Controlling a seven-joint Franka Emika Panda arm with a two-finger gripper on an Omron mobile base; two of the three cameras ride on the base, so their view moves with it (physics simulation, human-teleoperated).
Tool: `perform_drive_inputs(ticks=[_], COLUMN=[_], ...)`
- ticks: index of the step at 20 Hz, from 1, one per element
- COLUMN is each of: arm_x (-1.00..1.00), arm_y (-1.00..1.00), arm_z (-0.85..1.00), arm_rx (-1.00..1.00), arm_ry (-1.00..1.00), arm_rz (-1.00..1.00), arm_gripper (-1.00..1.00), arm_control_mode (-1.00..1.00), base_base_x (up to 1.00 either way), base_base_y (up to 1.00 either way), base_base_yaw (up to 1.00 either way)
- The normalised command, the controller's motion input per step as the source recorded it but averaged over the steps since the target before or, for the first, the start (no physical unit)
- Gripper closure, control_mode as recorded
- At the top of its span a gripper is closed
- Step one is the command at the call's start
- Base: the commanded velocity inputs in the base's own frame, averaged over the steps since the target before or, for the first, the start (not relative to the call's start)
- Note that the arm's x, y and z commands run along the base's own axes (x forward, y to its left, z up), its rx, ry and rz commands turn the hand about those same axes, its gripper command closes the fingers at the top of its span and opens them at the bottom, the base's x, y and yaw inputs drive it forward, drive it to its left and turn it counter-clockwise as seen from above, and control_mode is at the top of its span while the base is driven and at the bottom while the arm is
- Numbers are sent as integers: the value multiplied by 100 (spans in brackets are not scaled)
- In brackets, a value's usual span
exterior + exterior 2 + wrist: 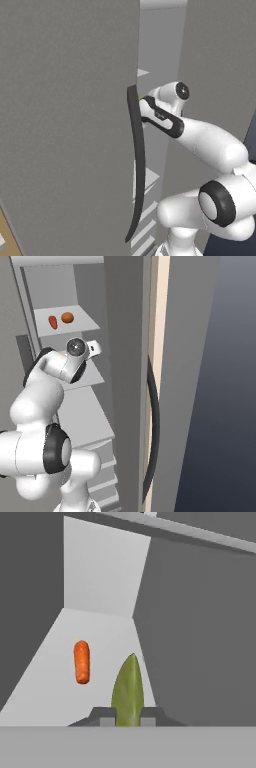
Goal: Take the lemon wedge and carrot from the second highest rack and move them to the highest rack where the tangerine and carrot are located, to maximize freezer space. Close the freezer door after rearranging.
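We saw the gripper [127,721] pinched shut on the lemon wedge [128,692], a yellow-green sliver standing up between the two dark fingertips [106,718], its long axis running straight out from the hand. The hand was inside the freezer [125,356], at the second highest rack [60,682]. On that rack the carrot [81,662] lay loose, up and left of the wedge in the hand view and apart from it, its long axis roughly parallel to the wedge's (so the two pointed the same way into the compartment).

From the right base view, the highest rack [85,323] lay just above the wrist, carrying a second carrot [52,322] and the tangerine [67,317] side by side near its left part. We judged that the coming move turned on this one relation: the goal rack sat directly overhead of the held wedge, so the hand would have to back out clear of the shelf edge, rise, then reach in again.

The door [65,130] stood open, its handle [137,165] on the outer side, well to the right of the forearm.
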Motion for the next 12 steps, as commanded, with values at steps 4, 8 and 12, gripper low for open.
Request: perform_drive_inputs(ticks=[4,8,12], arm_x=[-38,-34,-13], arm_y=[0,0,0], arm_z=[100,100,96], arm_rx=[2,3,3], arm_ry=[1,3,6], arm_rz=[0,0,0], arm_gripper=[100,100,100], arm_control_mode=[-100,-100,-100], base_base_x=[0,0,0], base_base_y=[0,0,0], base_base_yaw=[0,0,0])
